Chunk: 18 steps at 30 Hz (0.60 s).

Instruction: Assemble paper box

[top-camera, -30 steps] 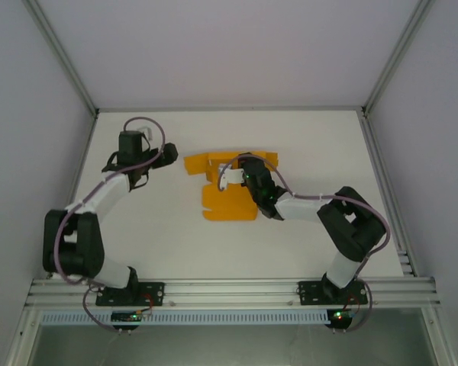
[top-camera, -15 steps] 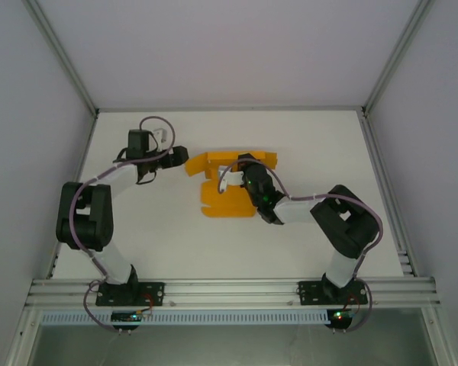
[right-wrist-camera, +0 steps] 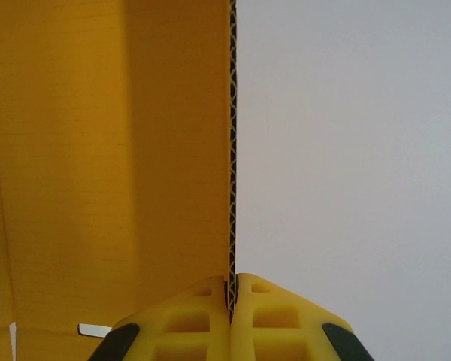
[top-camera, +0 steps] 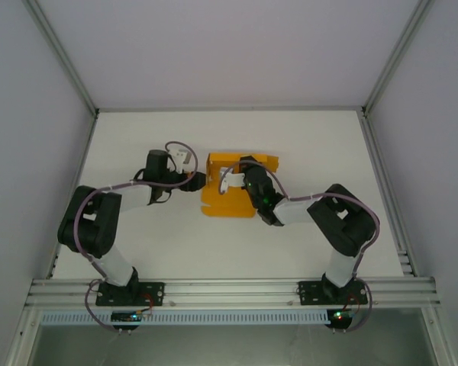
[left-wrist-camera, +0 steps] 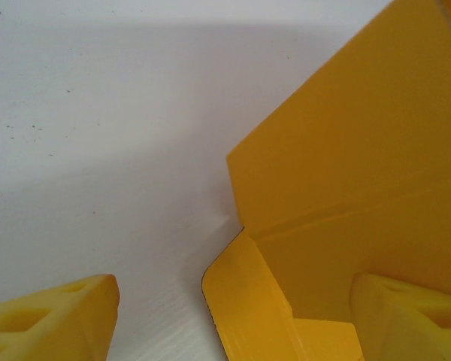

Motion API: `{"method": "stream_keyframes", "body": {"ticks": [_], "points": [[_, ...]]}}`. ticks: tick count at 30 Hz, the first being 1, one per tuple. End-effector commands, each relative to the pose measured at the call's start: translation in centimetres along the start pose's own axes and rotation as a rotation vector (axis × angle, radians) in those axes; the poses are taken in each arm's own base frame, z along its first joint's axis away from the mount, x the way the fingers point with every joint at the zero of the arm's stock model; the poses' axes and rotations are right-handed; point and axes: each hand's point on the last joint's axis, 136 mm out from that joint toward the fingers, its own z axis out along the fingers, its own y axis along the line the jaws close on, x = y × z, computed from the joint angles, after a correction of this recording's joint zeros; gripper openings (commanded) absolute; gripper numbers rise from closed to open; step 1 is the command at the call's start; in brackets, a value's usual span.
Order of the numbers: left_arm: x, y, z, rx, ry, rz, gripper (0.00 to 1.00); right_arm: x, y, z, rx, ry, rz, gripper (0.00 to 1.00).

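White table point(top-camera: 313, 145) — left fingers point(left-wrist-camera: 56, 316) spread, level at paper box point(top-camera: 227, 207) side; right fingers point(right-wrist-camera: 270, 320) pinching its wall.

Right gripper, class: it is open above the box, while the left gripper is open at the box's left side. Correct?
No. The right gripper is shut on an edge of the box, as the right wrist view shows. The left gripper is open at the box's left side.

Bright, even diffuse light, faint soft shadow beside the paper box point(left-wrist-camera: 346, 150) — wrist close-ups slightly soft
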Motion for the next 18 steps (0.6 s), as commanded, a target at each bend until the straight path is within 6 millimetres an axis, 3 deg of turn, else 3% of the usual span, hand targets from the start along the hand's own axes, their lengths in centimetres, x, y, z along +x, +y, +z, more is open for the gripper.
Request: {"method": "stream_keyframes", "body": {"ticks": [1,9,18], "points": [[-2.4,-1.0,-0.6,-0.004,-0.118,0.116,0.80,0.1,1.0,0.0,0.008,0.017,0.015,0.00],[-1.1,-1.9,0.8,-0.003,-0.106,0.209,0.78,0.4,2.4,0.1,0.011,0.033,0.006,0.00],[-1.2,-2.5,2.7,-0.007,-0.099,0.250,0.71,0.2,3.9,-0.6,-0.023,0.025,-0.024,0.00]]}}
